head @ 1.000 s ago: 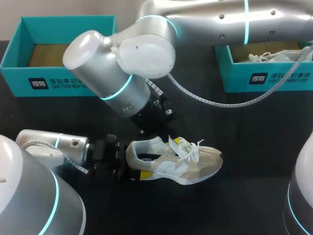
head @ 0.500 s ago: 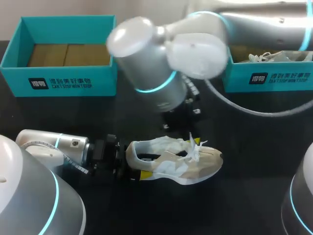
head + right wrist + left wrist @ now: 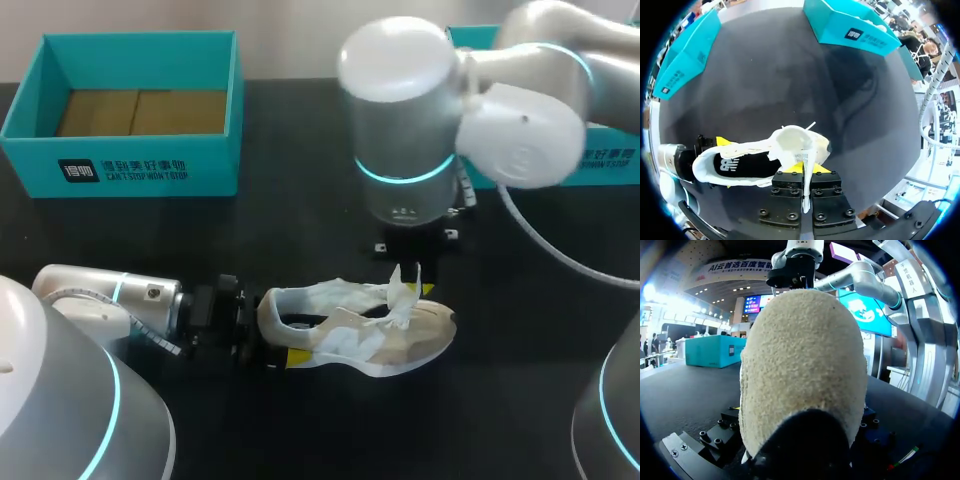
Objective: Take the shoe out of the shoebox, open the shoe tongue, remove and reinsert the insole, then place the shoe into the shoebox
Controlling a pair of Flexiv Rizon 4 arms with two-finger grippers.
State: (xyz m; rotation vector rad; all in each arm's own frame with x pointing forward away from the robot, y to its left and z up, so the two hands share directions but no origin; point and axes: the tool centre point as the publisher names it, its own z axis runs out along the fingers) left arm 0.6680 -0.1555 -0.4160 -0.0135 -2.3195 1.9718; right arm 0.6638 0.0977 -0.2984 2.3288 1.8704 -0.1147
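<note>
Supporting table (image 3: 560,330): black, bearing everything listed below.
Right arm (image 3: 405,120): entering from the right side, wrist pointing straight down over the middle of the shoe (image 3: 350,335).
Left arm (image 3: 100,300): lying low along the table, wrist aimed sideways at the shoe's heel (image 3: 800,365).
Left shoebox (image 3: 130,110): teal, open, brown cardboard inside; far ahead of the left gripper (image 3: 272,338) and off to one side, well apart from the shoe.
Right shoebox (image 3: 610,160): teal, mostly hidden behind the right arm; well apart from the right gripper (image 3: 807,170).
Shoe: white and beige sneaker, out of both boxes, resting on the table with its opening facing up; heel at the left gripper, toe pointing away from it, laced middle directly under the right gripper.
Left gripper: clamped on the heel from two sides, a yellow tip against each flank in the right wrist view; fuzzy beige heel filling the left wrist view between the black finger bases.
Right gripper: fingers almost pressed together, pinching the thin white edge of the tongue (image 3: 792,142) between the yellow tips.
Insole (image 3: 740,165): dark, lying inside the shoe's opening, between the two grippers.
Tongue: white, lifted up out of the opening, upper edge caught in the right gripper.
</note>
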